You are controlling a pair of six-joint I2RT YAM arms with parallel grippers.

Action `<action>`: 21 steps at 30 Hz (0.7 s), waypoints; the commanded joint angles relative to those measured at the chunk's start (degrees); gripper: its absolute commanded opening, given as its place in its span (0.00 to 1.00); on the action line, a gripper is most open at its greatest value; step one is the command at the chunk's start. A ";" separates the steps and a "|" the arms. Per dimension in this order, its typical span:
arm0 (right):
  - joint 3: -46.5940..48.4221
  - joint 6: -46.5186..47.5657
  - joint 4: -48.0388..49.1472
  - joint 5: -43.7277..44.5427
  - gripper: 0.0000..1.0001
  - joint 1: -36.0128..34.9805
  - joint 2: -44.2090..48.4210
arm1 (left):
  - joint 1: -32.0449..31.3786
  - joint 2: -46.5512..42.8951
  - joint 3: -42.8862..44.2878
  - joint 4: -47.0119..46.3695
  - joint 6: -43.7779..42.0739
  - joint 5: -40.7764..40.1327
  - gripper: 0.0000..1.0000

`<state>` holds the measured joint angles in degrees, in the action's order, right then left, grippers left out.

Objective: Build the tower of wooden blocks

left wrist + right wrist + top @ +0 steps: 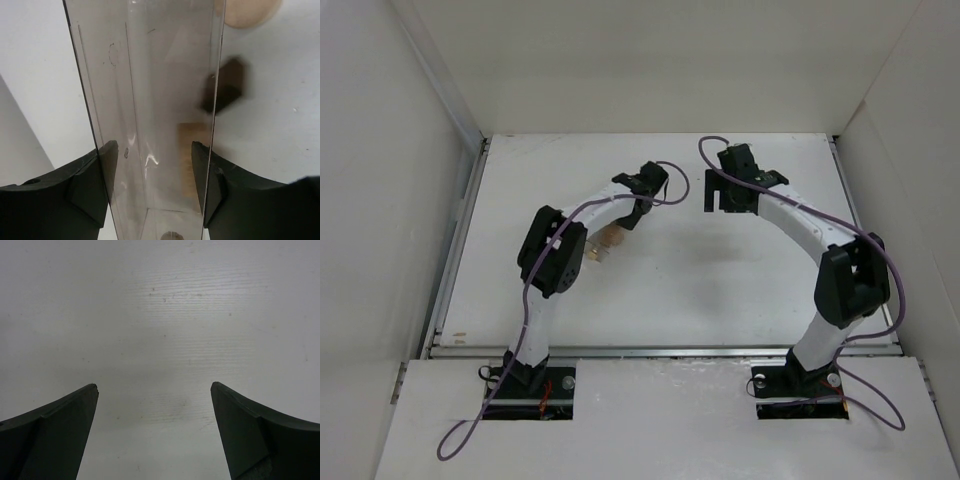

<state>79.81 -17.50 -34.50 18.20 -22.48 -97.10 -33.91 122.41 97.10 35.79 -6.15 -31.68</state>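
The left gripper (pixel 153 147) is half closed, its fingers pressing both walls of the clear box (pixel 150 75). The tan block (pixel 192 135) shows through the box just past the right finger, perhaps inside it. The dark brown cube (pixel 227 87) lies farther out, outside the box. Lift straight and gently, clear of the cube. The right gripper (pixel 154 387) gapes wide, empty.

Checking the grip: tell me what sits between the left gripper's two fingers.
The clear plastic box fills the left gripper's gap, its walls against both fingers, in the left wrist view. A tan block shows through it.
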 commanded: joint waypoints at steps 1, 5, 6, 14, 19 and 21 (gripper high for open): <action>3.41 0.80 -1.26 -5.17 1.00 -0.89 -4.76 | 0.34 -0.33 -0.68 -0.90 0.70 -11.81 0.00; 4.22 0.80 -1.27 -5.72 1.00 -0.90 -6.08 | -0.98 -0.33 -1.38 -2.56 0.70 -14.37 0.00; 3.69 0.80 -0.75 -5.72 1.00 -0.90 -5.56 | -1.76 -0.33 -1.39 -3.18 0.70 -15.16 0.00; 4.30 0.80 1.19 -11.24 1.00 -0.90 -9.68 | 0.58 -3.48 0.27 -0.29 2.36 -4.30 0.00; 5.62 0.80 0.66 -12.82 1.00 -0.37 -13.29 | 10.44 -8.50 -1.38 -1.77 3.00 3.10 0.00; 5.62 0.19 0.66 -13.62 1.00 0.16 -13.29 | 8.78 -10.60 -5.58 -6.77 0.45 -4.67 0.00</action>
<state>83.29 -17.30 -35.16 7.22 -22.83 -110.43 -25.23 118.83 94.39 32.05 -4.67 -30.39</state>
